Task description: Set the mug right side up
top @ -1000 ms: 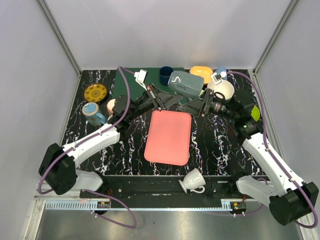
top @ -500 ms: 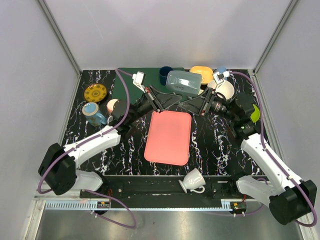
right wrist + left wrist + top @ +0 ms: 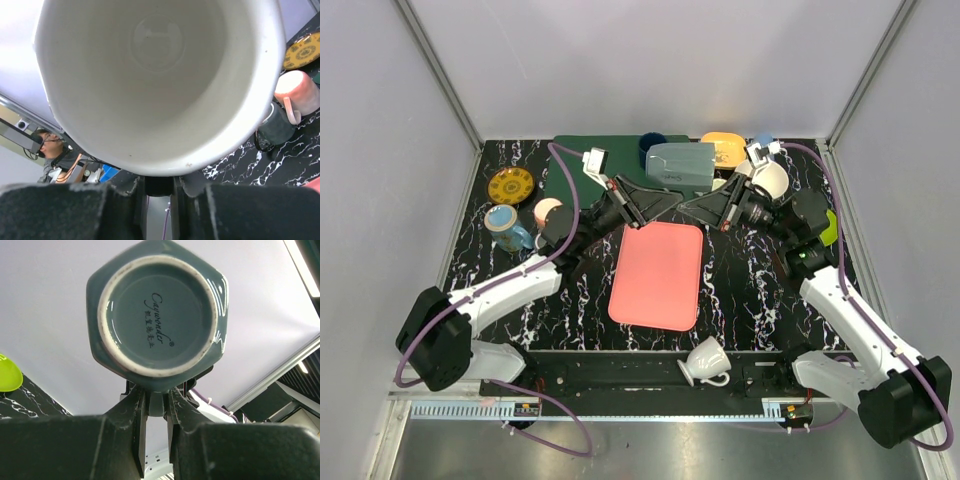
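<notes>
Above the back of the table, the mug hangs on its side, the left hand clamped on its handle from the base side and the right hand pinching it from the mouth side. To turn it cleanly, one hand should probably let go first. The other can then roll the mouth upward and lower it gently.

The top camera looks down from above and behind my two bases, far enough back to take in the whole table. My left wrist camera sits close against the mug, staring at its underside, while my right wrist camera stares into its open mouth from the opposite end; all three views share that mug.
</notes>
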